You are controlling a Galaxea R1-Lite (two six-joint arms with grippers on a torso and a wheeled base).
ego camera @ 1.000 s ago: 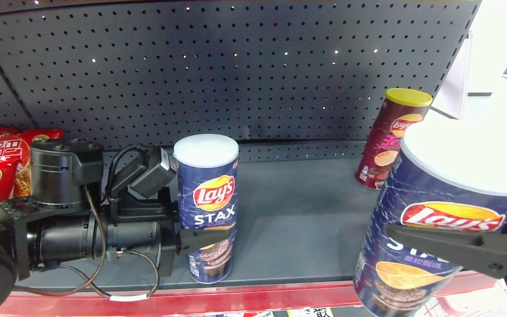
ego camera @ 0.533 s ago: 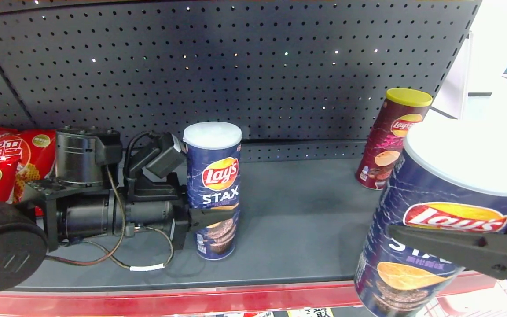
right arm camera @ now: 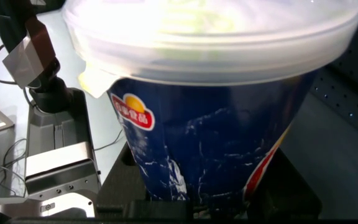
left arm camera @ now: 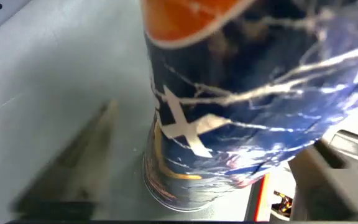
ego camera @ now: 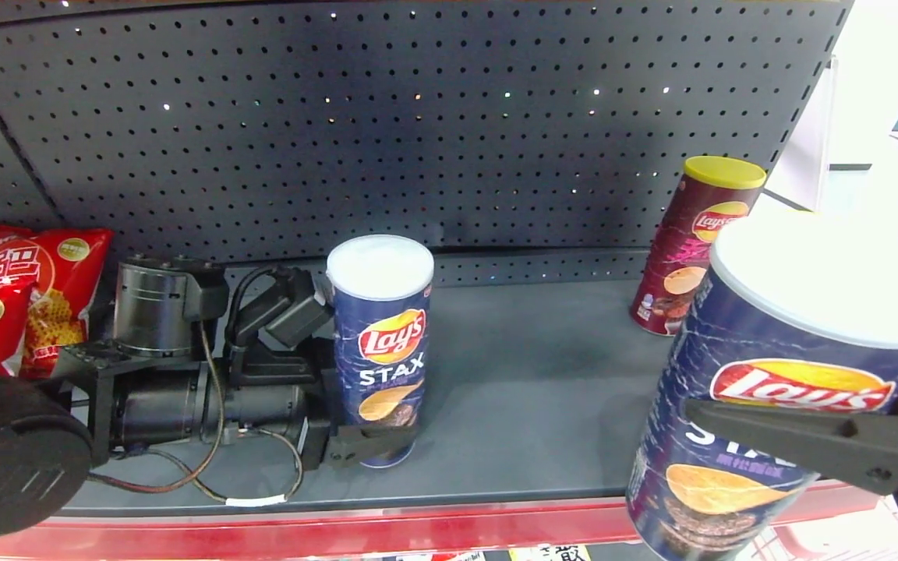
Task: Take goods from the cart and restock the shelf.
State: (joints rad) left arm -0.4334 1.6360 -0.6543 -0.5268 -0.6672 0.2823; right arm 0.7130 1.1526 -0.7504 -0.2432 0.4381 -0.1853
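A: What is happening on the shelf [ego camera: 527, 389] now?

B: The blue can [ego camera: 379, 343] is standing upright on it, near the front edge and left of the middle. A moment ago the left arm was holding it a little higher and deeper in. Now it is sitting lower, with its base on the shelf.

A: And the left tool [ego camera: 383, 432]?

B: Its near finger is lying low by the can's base. In the left wrist view a strip of shelf is showing between finger and can. So I am judging that the tool is opening and this can is being delivered.

A: And the other arm?

B: The right tool [ego camera: 730, 421] is clamping the second blue can [ego camera: 776, 374] just off the front right corner, and it is not moving. It is probably waiting for its turn.

A: Anything smaller?

B: A maroon can [ego camera: 691, 241] is standing at the back right, and red snack bags [ego camera: 20, 296] are lying at the left edge.
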